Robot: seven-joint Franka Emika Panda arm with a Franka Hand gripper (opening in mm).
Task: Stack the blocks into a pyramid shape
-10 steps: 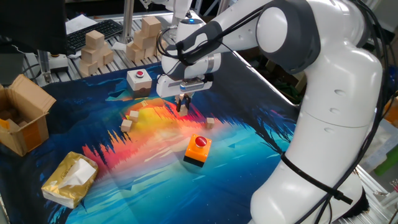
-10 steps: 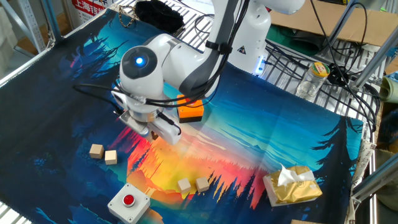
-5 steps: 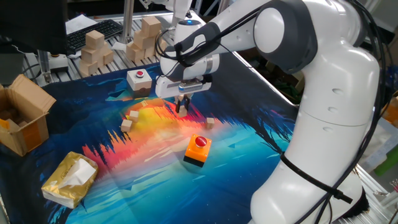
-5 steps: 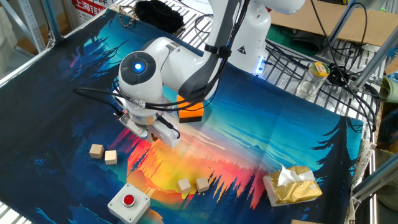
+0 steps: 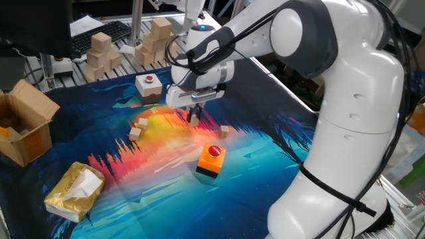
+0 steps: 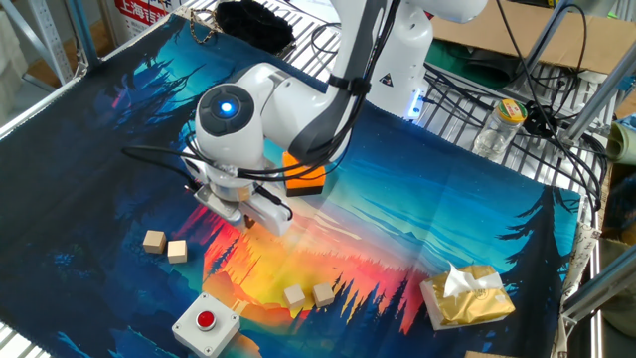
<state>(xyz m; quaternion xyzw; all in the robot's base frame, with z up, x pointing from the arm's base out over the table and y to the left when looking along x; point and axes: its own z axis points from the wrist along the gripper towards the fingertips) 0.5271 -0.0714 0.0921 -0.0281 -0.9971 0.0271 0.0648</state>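
Two small tan blocks [image 5: 143, 123] [image 5: 135, 133] lie side by side on the mat, left of my gripper [image 5: 193, 116]. The other fixed view shows the same pair [image 6: 294, 296] [image 6: 324, 294] near the white button box. Another block [image 5: 224, 131] lies right of the gripper. In the other fixed view two blocks [image 6: 153, 240] [image 6: 177, 251] lie together on that side. The gripper hangs low over the mat's orange patch with its dark fingers close together and a small tan block held between them. In the other fixed view the gripper [image 6: 246, 221] is mostly hidden behind the white hand.
An orange button box [image 5: 211, 159] stands in front of the gripper, a white button box [image 5: 149, 83] behind it. A cardboard box [image 5: 23, 126] and a yellow tissue pack [image 5: 73, 192] sit at the left. Piles of large wooden blocks [image 5: 99, 53] stand beyond the mat.
The hand has shifted slightly, lowering toward the mat. The blocks and boxes have not moved.
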